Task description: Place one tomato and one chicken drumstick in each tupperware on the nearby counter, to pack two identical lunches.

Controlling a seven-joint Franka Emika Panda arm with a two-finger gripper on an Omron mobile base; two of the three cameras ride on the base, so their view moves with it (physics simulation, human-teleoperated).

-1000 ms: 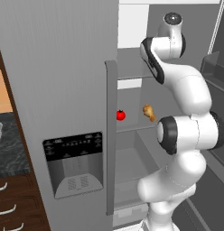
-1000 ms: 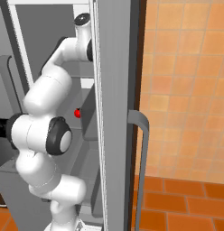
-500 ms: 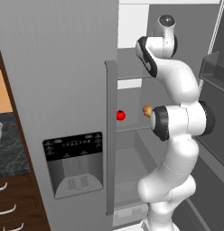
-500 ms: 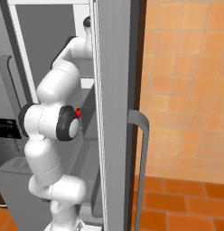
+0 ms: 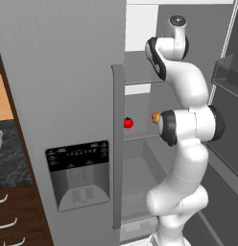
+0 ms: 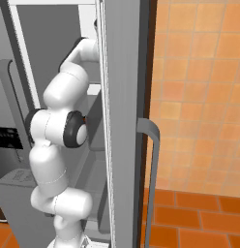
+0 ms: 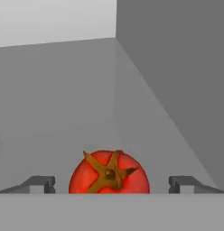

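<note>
Hand view: the spread hand point(image 7: 111, 184) flanks a tomato point(image 7: 109, 173); left base view adds a second tomato point(image 5: 128, 123) beside what looks like a drumstick point(image 5: 155, 116) on a fridge shelf point(image 5: 140, 135).

A grey fridge point(image 5: 68, 72) with an ice and water dispenser point(image 5: 78, 174) and a long vertical door handle point(image 5: 118, 144) stands open, grey shelves point(image 5: 140, 137) inside. At 8 o'clock sits dark brown drawer fronts point(image 5: 15, 216). An orange tiled wall point(image 6: 204, 87) meets a red-brown tiled floor point(image 6: 199, 218).
</note>
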